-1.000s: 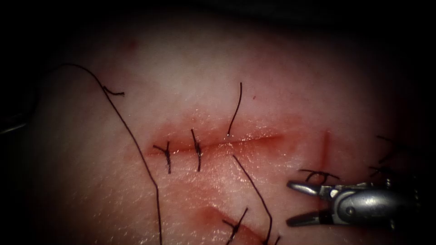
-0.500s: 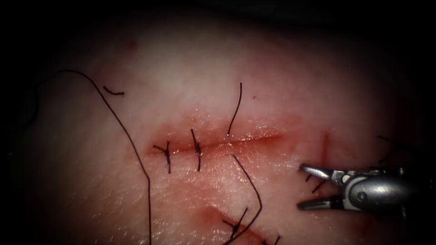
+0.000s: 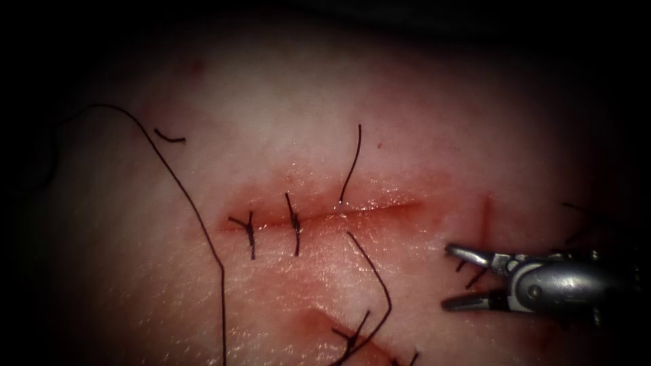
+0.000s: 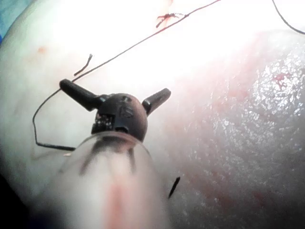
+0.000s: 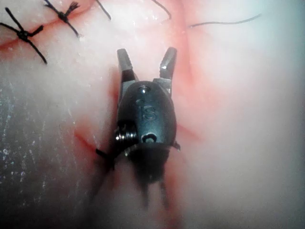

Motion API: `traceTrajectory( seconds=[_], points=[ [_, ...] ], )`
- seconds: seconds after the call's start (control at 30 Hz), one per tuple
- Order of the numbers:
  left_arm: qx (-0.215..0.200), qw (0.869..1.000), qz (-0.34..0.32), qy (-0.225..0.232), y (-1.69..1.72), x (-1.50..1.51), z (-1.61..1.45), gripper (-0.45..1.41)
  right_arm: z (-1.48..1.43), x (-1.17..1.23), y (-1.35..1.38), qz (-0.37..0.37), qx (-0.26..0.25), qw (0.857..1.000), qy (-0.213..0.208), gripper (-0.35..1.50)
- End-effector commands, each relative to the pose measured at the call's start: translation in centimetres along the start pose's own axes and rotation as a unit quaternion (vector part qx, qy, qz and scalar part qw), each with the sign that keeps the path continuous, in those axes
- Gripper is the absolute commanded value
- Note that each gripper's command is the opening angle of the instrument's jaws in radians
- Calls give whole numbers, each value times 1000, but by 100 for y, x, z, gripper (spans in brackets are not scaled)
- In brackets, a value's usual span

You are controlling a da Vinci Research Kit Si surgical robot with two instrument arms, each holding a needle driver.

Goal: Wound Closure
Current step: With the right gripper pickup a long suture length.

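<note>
The tissue point(image 3: 285, 122) has a level cut point(image 3: 366, 210) with two tied stitches point(image 3: 293, 232) at its left end. A thread point(image 3: 352, 163) enters the cut's upper lip, comes out below it and curls slack down the tissue. A long thread point(image 3: 196, 224) lies in an arc left of the cut. My right tool point(image 3: 449, 278) hovers low right of the cut, jaws open, holding nothing; the right wrist view shows it point(image 5: 146, 53) open over the tissue. My left tool point(image 4: 114, 88) has its jaws spread wide and empty, the thread point(image 4: 133, 45) lying beyond them.
A second, lower cut point(image 3: 319, 322) carries a stitch point(image 3: 352, 337). A short red nick point(image 3: 485, 224) and another stitch point(image 3: 475, 271) lie by the right tool. A cut end of thread point(image 3: 169, 139) rests at upper left. Tied stitches point(image 5: 21, 34) lie ahead of the right jaws.
The thread below the cut has gone slack and curled back to the left. The long left thread sank and shifted. My right tool moved slightly right and up, still open.
</note>
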Motion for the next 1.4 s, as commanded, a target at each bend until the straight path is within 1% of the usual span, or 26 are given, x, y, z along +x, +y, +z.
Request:
traceTrajectory(
  seconds=[0.03,0.13,0.17,0.2,0.23,0.27,0.37,0.57,0.67,0.9,0.93,0.97,1.0,1.03,1.07,1.1,1.13,1.17,1.2,1.23,1.27,1.3,1.37,1.4],
  points=[
    [-15,1000,6,6,8,4,22,133,10,-2,-3,0,1,1000,1,143],
    [-58,998,28,13,35,17,61,131,10,-2,-3,0,0,1000,1,143],
    [-85,995,47,8,50,21,85,128,10,-1,-3,0,0,1000,1,143],
    [-100,993,64,-4,59,20,102,126,10,-1,-4,-1,0,1000,1,143],
    [-105,992,74,-8,62,19,109,126,10,-1,-5,-1,0,1000,1,143],
    [-120,989,87,-13,67,15,125,125,10,-1,-6,-1,0,1000,1,143],
    [-136,985,102,-20,75,5,145,123,13,-2,-9,-3,-2,1000,1,141],
    [-144,982,119,-10,75,-2,160,120,21,-4,-14,-5,-2,1000,3,141],
    [-152,980,126,3,76,-1,169,118,23,-4,-15,-6,-2,1000,3,141],
    [-161,976,146,7,79,3,172,103,24,-6,-15,-6,-3,1000,3,141],
    [-161,976,146,6,80,4,171,91,24,-6,-14,-6,-3,1000,3,141],
    [-162,975,154,8,80,6,170,86,24,-6,-14,-6,-3,1000,2,141],
    [-162,974,157,9,80,7,170,58,25,-6,-14,-6,-3,1000,2,141],
    [-162,974,159,9,80,8,171,38,25,-6,-14,-6,-3,1000,2,141],
    [-162,973,162,9,79,8,172,-1,25,-6,-14,-6,-3,1000,2,141],
    [-163,972,167,10,78,9,172,-45,25,-6,-14,-6,-3,1000,2,141],
    [-166,969,183,15,75,10,174,-45,25,-6,-13,-5,-5,1000,3,138],
    [-165,969,181,22,73,11,174,-45,24,-6,-12,-4,-4,1000,3,135],
    [-173,968,178,39,66,12,173,-45,22,-6,-8,-2,-4,1000,2,126],
    [-171,968,177,43,62,13,172,-45,21,-5,-5,-1,-4,1000,2,121],
    [-153,972,170,58,50,16,169,-45,19,-1,3,4,-5,1000,1,116],
    [-130,976,162,71,34,19,164,-45,17,4,13,11,-11,1000,5,116],
    [-89,982,142,85,0,25,157,-45,14,18,34,28,-26,999,13,111],
    [-79,983,138,88,-7,26,155,-45,14,22,39,32,-30,999,15,109]
  ],
)
